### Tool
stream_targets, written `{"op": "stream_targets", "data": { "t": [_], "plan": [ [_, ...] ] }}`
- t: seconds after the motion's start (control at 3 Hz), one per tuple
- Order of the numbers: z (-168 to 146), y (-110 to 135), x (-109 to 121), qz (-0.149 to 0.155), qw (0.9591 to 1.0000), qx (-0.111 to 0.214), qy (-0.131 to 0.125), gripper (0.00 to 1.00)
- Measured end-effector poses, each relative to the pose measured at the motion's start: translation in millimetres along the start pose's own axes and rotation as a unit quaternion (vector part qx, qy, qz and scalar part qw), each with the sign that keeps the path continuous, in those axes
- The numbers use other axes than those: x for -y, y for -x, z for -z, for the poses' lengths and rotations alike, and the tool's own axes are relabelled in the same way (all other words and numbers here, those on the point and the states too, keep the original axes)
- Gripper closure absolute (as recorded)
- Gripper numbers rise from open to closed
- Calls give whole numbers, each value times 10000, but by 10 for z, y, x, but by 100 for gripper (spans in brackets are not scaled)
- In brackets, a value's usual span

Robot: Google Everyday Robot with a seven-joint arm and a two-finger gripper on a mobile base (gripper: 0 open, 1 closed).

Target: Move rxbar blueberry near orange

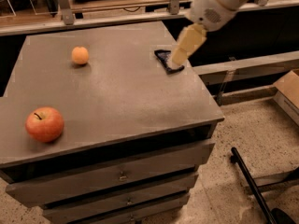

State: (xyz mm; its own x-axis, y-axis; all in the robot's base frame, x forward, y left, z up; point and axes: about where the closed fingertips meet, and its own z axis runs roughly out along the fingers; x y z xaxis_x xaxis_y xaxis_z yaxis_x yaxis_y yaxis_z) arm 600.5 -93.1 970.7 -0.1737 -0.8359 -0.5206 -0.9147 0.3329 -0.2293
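Observation:
The rxbar blueberry (163,58) is a dark flat bar lying near the right edge of the grey cabinet top (117,92), toward the back. My gripper (176,62) comes down from the upper right on a white arm and stands right over the bar's right end, hiding part of it. The orange (80,55) is small and round and sits at the back left of the top, well to the left of the bar.
A larger red-orange apple (45,124) with a stem sits at the front left of the top. Drawers (121,176) run below the front edge. A rail (117,17) runs behind the cabinet. A black bar (250,183) lies on the speckled floor at right.

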Motion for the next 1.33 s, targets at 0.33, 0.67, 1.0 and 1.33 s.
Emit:
{"op": "stream_targets", "data": {
  "t": [0.33, 0.67, 1.0, 1.33],
  "plan": [
    [-119, 150, 89, 38, 9999, 125, 14, 0],
    [-138, 150, 67, 2, 9998, 197, 42, 0],
    [-348, 94, -16, -416, 9979, 497, 96, 0],
    [-661, -42, 34, -1011, 9922, 708, -157, 0]
  ]
}}
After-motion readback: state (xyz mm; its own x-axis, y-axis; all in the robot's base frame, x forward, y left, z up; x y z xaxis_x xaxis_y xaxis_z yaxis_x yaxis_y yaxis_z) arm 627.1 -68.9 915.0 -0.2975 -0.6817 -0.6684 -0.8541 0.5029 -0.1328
